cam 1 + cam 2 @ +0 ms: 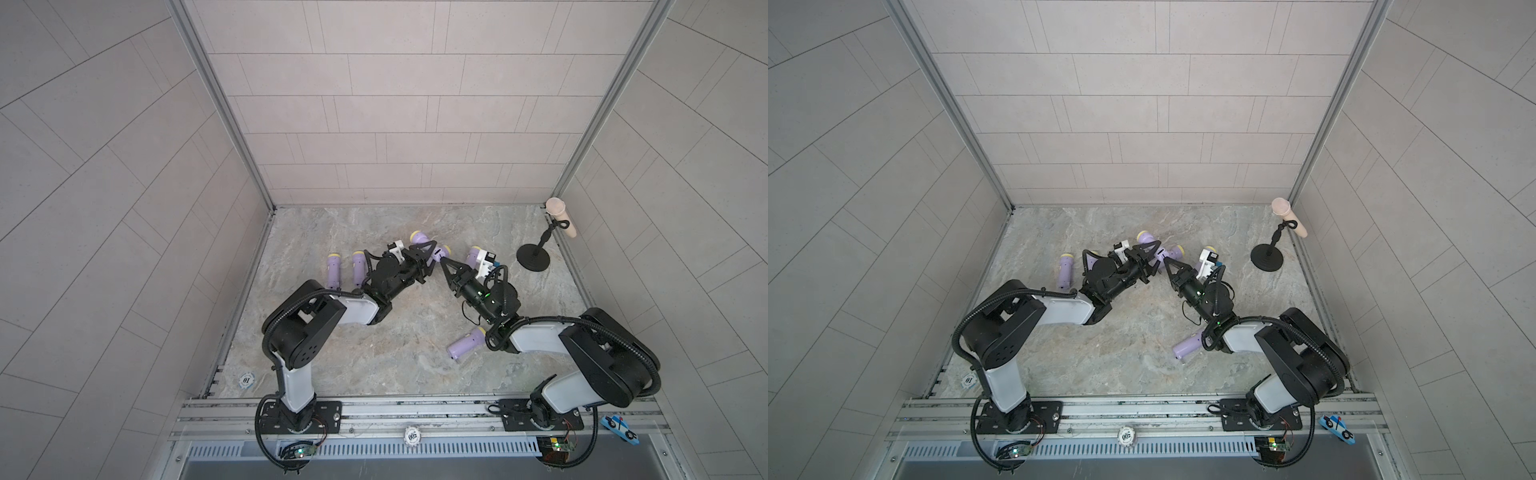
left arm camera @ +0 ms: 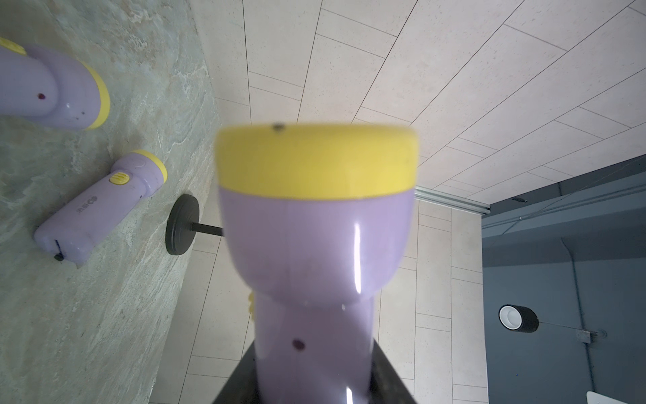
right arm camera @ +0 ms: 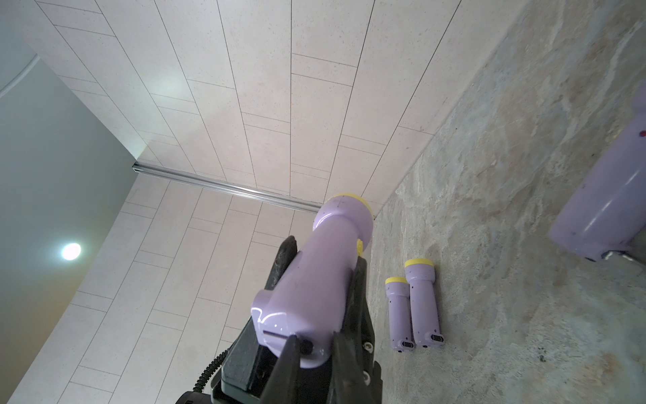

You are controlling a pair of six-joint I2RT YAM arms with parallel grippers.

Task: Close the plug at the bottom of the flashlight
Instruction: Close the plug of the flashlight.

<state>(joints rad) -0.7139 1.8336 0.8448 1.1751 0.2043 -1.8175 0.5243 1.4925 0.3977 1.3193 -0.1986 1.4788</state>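
Right gripper [image 1: 443, 261], jaws pressed together, tips at the black plug [image 3: 306, 346], angled in from 4 o'clock. Left gripper [image 1: 428, 259] clamps the lifted flashlight [image 3: 325, 266] at 12 o'clock. An off-centre push may skid off, leaving the plug unseated.

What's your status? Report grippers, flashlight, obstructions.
Left gripper shut on flashlight, held off the table. Right gripper shut, fingers at its bottom plug. Nothing between them; spare flashlights lie apart on table.
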